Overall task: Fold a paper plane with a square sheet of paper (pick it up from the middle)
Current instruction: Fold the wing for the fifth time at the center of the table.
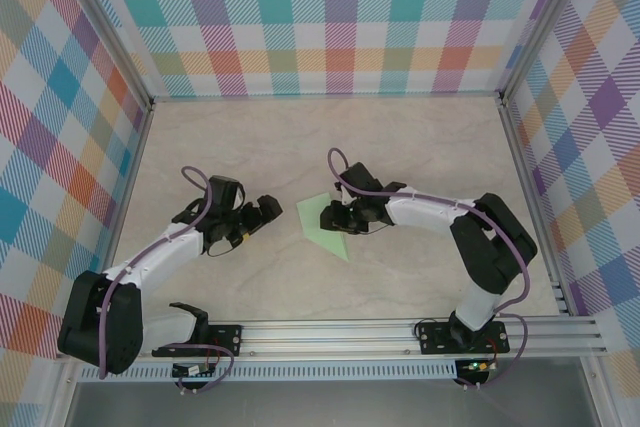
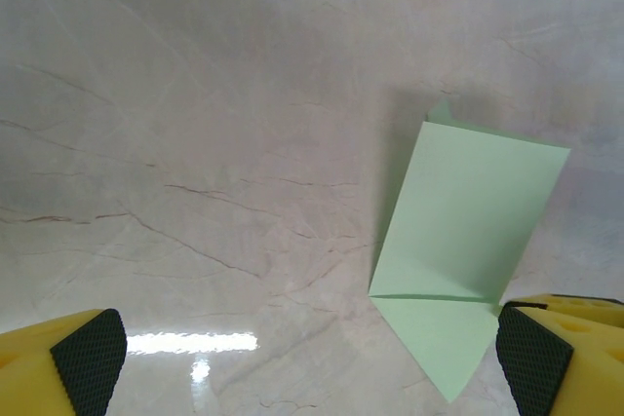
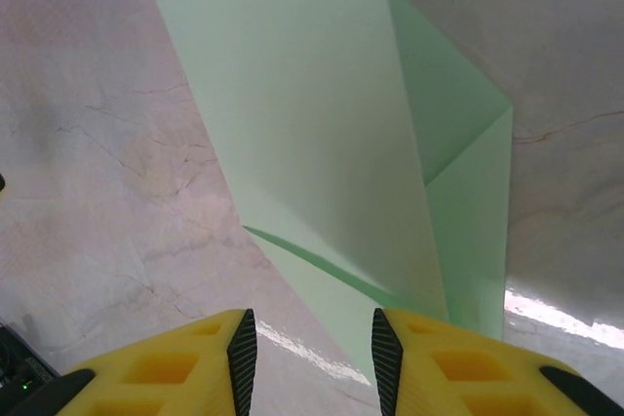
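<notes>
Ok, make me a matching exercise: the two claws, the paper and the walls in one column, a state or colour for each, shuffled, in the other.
Things:
1. left claw
2. right claw
3. paper
4. walls

States:
A. pale green, partly folded
B. checks in many colours
C. jaws wide apart, off to the side of the sheet
D. jaws closer together, right at the sheet

Pairs: 1-C, 2-D, 3-A, 4-B
</notes>
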{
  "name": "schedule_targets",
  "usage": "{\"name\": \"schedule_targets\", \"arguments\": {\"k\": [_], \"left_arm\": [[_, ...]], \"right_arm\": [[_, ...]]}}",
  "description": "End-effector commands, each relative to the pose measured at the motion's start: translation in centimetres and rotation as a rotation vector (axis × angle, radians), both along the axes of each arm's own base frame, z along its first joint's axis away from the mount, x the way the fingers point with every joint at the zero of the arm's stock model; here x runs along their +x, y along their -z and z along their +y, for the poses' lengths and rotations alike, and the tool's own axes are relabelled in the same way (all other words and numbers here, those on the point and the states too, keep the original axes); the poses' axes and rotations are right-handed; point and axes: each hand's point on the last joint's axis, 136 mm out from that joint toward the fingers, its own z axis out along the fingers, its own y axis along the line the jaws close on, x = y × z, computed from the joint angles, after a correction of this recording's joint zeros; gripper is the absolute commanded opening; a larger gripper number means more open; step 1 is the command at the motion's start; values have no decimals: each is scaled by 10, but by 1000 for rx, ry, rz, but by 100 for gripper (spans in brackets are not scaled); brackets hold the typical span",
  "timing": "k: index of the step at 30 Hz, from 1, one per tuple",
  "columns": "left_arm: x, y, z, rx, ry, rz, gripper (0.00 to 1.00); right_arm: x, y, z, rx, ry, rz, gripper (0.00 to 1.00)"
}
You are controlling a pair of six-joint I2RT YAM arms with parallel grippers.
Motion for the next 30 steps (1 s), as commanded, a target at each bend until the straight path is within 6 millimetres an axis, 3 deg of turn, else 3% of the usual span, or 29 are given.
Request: {"name": "schedule_targets", "arguments": {"k": [1,9,18,24,30], "left_arm": [[-2,0,-18,-55,43,20,99],[-4,1,-58,-123,141,33,89],[-2,10,-105,-198,213,65,71],[2,18,-121,-200,224,88,62],[1,35,-120,-163,174,147,58]], "right_arm": [[1,14,-3,-3,13,31,38],[4,29,-12,-13,34,61,37],[2,43,-25,36,61,116,34],[2,47,-32,63,77,141,33],[3,48,-36,75,87,149,33]]}}
